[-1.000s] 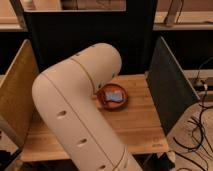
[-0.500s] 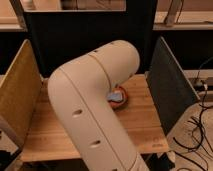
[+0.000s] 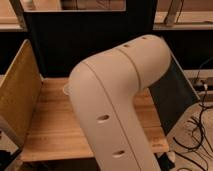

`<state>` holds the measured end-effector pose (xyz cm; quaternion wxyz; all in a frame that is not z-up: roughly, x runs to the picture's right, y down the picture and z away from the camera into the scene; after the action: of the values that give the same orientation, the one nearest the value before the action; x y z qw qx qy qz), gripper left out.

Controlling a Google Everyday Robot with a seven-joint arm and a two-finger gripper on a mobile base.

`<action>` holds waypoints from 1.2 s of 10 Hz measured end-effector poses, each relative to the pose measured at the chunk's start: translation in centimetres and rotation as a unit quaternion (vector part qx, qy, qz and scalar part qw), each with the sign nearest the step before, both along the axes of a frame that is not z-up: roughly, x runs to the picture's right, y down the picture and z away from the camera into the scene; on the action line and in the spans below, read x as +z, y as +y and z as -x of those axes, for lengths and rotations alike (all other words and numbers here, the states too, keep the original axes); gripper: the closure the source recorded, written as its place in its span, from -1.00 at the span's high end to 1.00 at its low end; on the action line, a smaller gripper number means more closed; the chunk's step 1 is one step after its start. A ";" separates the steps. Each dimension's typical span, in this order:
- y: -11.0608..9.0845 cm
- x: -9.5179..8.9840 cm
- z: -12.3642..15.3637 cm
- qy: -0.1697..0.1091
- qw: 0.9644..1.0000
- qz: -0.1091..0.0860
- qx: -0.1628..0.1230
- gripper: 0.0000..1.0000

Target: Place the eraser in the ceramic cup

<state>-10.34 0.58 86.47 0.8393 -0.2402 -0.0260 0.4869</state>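
My large white arm [image 3: 120, 100] fills the middle of the camera view and blocks most of the wooden table [image 3: 50, 125]. My gripper is not in view; it is somewhere behind the arm. The eraser is hidden. A small pale rim-like edge [image 3: 65, 89] peeks out at the arm's left side; I cannot tell whether it is the ceramic cup.
A tan board [image 3: 17, 95] walls the table's left side, a dark panel [image 3: 175, 102] its right side and a black panel [image 3: 75, 42] its back. Cables [image 3: 200, 130] lie on the floor at the right.
The arm has swung up and to the right, closer to the camera. It now covers the reddish-brown bowl with the blue block that showed earlier.
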 end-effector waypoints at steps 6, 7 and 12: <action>-9.5 -8.4 4.8 -0.081 0.989 -0.121 -0.022 -1.00; -10.3 -9.6 6.4 -0.102 0.985 -0.138 -0.030 -1.00; -12.8 -15.3 14.2 -0.237 0.951 -0.196 -0.042 -1.00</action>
<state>-24.56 -12.19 71.13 0.8594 -0.1805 -0.3086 0.3655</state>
